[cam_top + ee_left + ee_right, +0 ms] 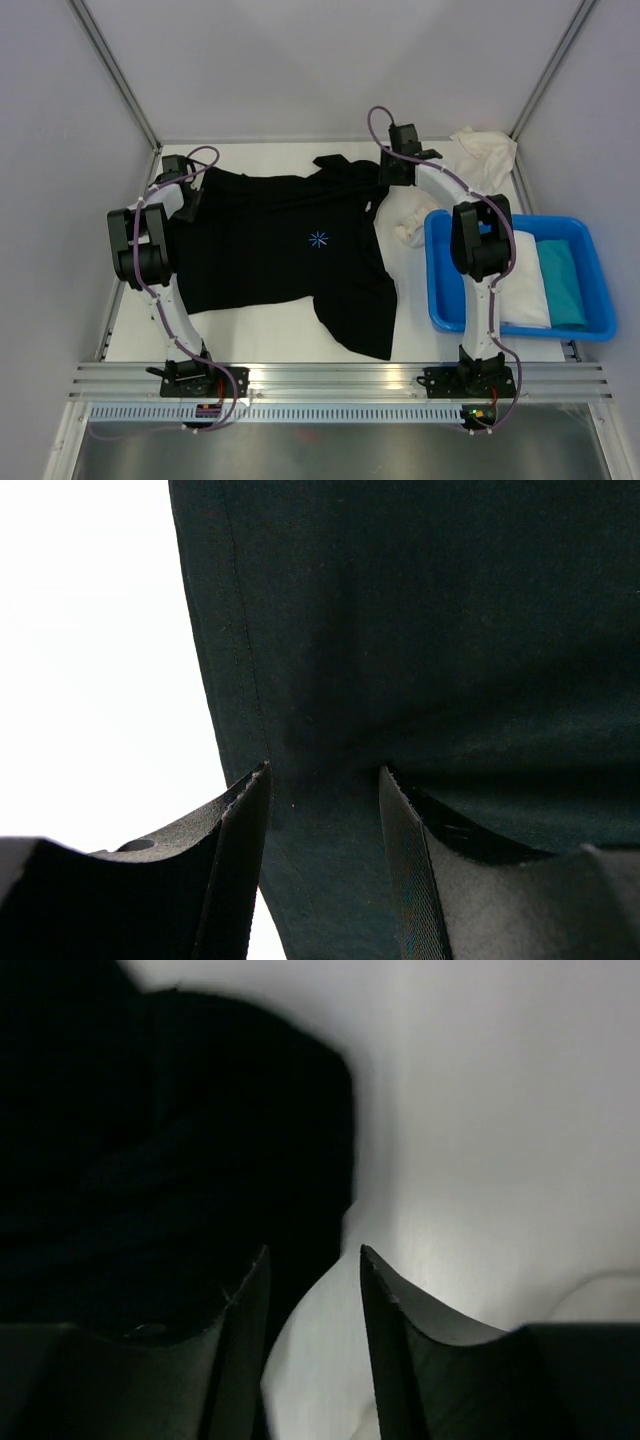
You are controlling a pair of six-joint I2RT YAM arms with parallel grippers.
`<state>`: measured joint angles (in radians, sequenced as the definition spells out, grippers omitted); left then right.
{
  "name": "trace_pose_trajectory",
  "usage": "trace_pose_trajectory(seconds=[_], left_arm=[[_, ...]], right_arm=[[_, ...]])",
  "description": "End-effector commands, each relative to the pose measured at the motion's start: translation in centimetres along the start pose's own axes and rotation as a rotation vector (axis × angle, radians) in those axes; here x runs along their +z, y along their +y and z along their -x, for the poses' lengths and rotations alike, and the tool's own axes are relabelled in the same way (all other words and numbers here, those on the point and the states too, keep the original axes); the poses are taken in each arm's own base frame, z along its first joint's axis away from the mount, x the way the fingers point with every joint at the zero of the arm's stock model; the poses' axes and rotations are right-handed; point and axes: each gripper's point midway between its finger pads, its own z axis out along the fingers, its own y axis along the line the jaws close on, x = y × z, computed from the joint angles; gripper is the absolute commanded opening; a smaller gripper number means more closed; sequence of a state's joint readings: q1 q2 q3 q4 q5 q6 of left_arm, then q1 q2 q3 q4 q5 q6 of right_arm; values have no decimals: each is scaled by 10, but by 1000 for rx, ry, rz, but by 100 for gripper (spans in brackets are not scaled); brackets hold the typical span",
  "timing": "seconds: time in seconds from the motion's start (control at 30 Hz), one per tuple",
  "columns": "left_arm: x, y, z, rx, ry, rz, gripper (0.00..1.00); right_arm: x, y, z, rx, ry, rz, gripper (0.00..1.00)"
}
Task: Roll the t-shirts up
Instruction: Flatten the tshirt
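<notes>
Black t-shirt (280,250) is laid long-axis left-right on the counter (250,345). Left end effector (325,775) is spread over its hem. Right end effector (312,1252) is spread beside the far sleeve, nothing pinched.

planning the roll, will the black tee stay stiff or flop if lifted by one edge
Likely floppy: the black tee lies spread flat with creases. Lifted by one edge it would probably drape. Pushed, it may bunch, as its far sleeve looks crumpled.
</notes>
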<state>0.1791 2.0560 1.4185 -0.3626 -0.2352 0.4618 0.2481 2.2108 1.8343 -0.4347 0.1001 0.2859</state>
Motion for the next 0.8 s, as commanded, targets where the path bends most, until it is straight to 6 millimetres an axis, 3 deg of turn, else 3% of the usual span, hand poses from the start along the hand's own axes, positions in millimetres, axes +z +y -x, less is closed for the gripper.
trace_pose_trajectory(seconds=[0.0, 0.07, 0.1, 0.23, 0.33, 0.47, 0.57, 0.6, 0.63, 0.67, 0.7, 0.77], left_arm=[[13, -17, -16, 24, 42, -64, 54], [11, -17, -16, 26, 37, -65, 54], [11, -17, -16, 27, 36, -67, 54], [11, -16, -15, 28, 35, -65, 54], [12, -17, -14, 25, 34, -66, 54], [11, -17, -11, 22, 26, -68, 54], [10, -18, -10, 20, 23, -71, 54], [10, -18, -10, 21, 22, -70, 54], [11, -18, -10, 22, 25, -70, 54], [12, -18, -11, 23, 26, -69, 54], [12, -18, -11, 27, 27, -70, 54], [13, -18, -12, 30, 28, -68, 54]], right_arm=[[-48, 44, -47, -116, 73, 27, 49], [-66, 45, -60, -107, 89, 22, 55], [-75, 43, -72, -95, 107, 27, 64], [-89, 46, -94, -113, 148, 38, 68], [-89, 62, -120, -88, 204, 130, 68], [-81, 61, -140, -63, 257, 135, 66], [-77, 68, -147, -36, 269, 180, 52], [-75, 69, -146, -28, 265, 188, 36], [-75, 70, -145, -21, 264, 198, 27], [-74, 67, -143, -7, 260, 192, 9], [-72, 63, -140, 9, 247, 183, 1], [-70, 45, -136, 47, 231, 149, 0]])
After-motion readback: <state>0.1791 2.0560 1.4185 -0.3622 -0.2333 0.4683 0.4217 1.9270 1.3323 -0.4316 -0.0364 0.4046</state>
